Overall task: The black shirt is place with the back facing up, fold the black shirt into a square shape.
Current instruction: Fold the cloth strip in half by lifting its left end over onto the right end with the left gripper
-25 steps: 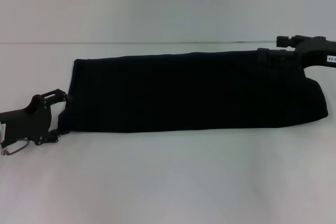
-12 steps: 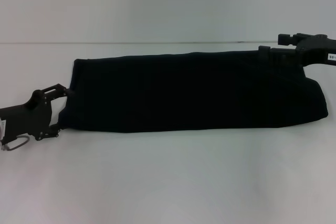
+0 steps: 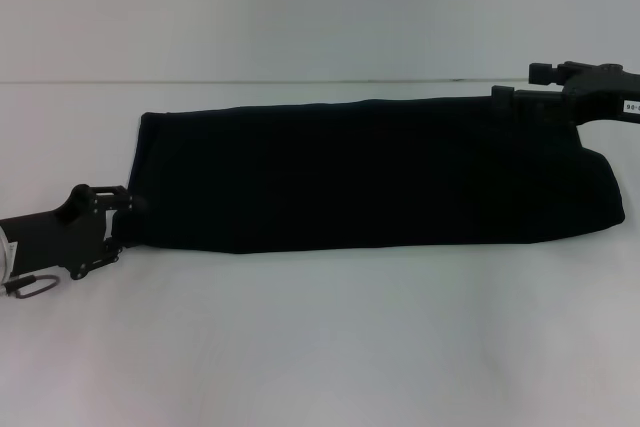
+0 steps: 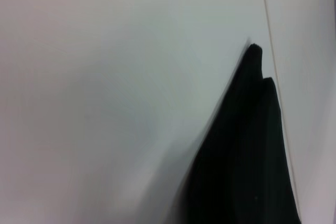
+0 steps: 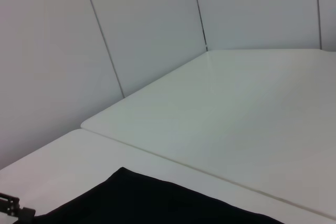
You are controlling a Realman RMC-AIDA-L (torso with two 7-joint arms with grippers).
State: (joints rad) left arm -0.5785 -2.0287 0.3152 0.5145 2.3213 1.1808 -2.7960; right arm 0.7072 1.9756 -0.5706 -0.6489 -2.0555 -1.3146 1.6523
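Black shirt (image 3: 370, 172): already folded into 1 long band, lying flat across the middle of the white table (image 3: 320, 347), long axis running left to right, far longer than deep, so not yet a square. Judged from that shape: 1 or 2 crosswise folds left, end over end along the long axis.

Left end of the band just beside the left gripper (image 3: 125, 219), which sits at the near-left corner, fingertips at or touching the hem there; jaws spread moderately, nothing visibly clamped between them. In the left wrist view, only a dark wedge of the black shirt (image 4: 247, 161) against the table (image 4: 105, 77), no fingers visible.

Right end reaching toward the right gripper (image 3: 520, 99), poised at the far-right corner, over or against the upper edge; fingers merging with the dark cloth, but open. Right wrist view: a corner of the black shirt (image 5: 157, 198) on the table (image 5: 236, 103).

Each arm nearer its own end; cloth lying inward from both. Coming move: left gripper closing on the near-left corner.
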